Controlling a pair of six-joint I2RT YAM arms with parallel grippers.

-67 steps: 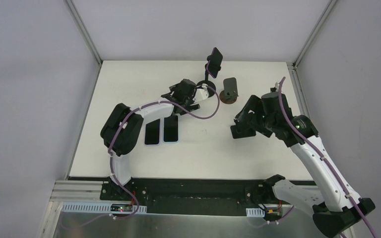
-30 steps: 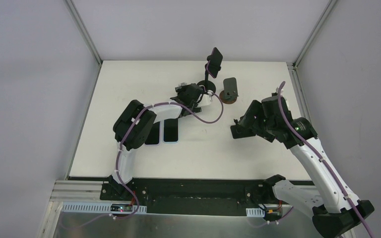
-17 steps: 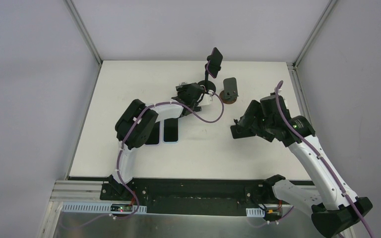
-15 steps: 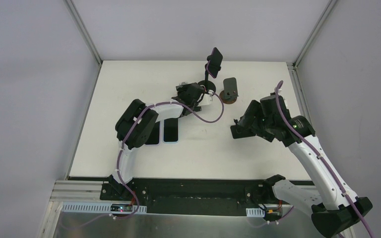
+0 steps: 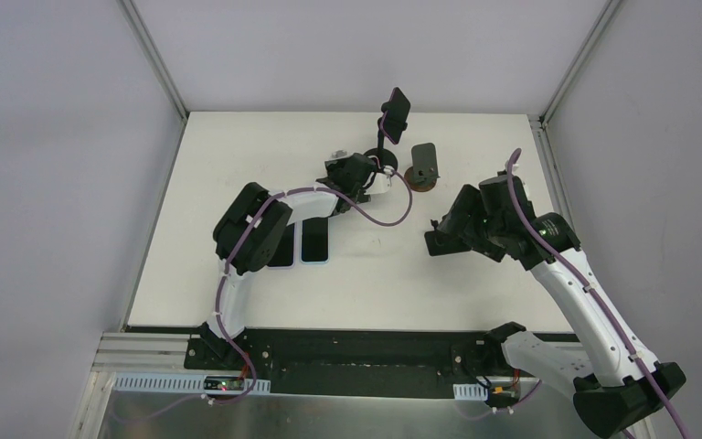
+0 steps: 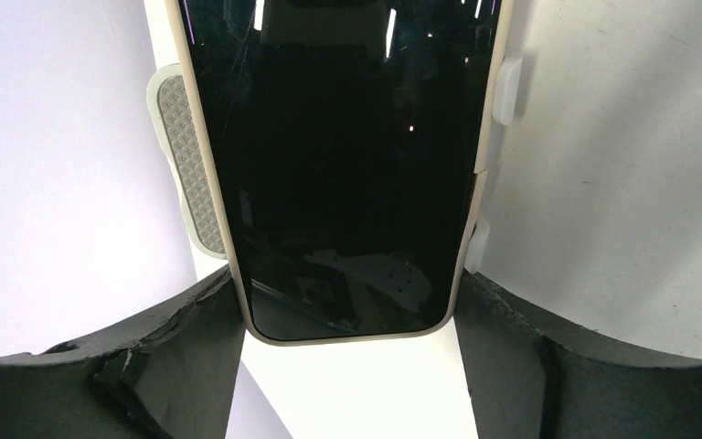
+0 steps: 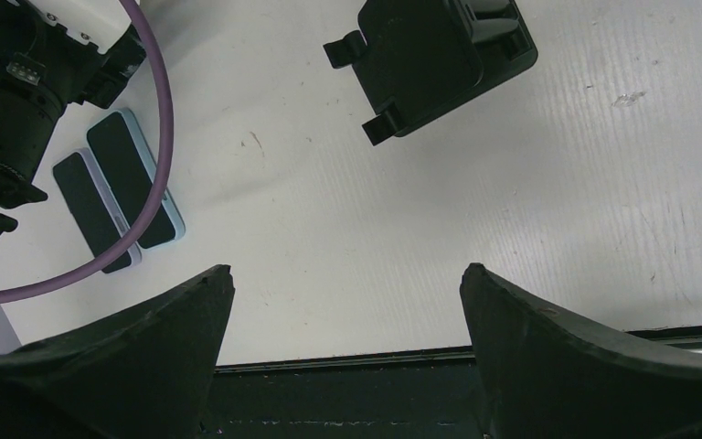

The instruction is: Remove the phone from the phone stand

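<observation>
- The task is judged to be at its start: the black phone in a cream case point(image 6: 347, 165) is not out yet. It is held in the low white and grey phone stand, under the left jaws in the top view.
- In the left wrist view, the phone is squeezed between the stand's grey ribbed pad point(image 6: 183, 165) on one side and small white clips point(image 6: 506, 90) on the other.
- The left jaws are spread wide. One jaw is seen on each side of the phone's bottom end, low in that view. The phone is touched by them. It seems to be gripped already.
- The right jaws are spread wide too, and nothing is held in them. They hang over the white worktop point(image 5: 238, 165) at the middle right, well away from the phone.
- A second, short black stand point(image 7: 434, 59) is seen with nothing in it. Two dark flat phones point(image 7: 119, 201) lie side by side on the worktop.
- What is left, it is thought: the phone must be pulled free of the stand and laid down.
</observation>
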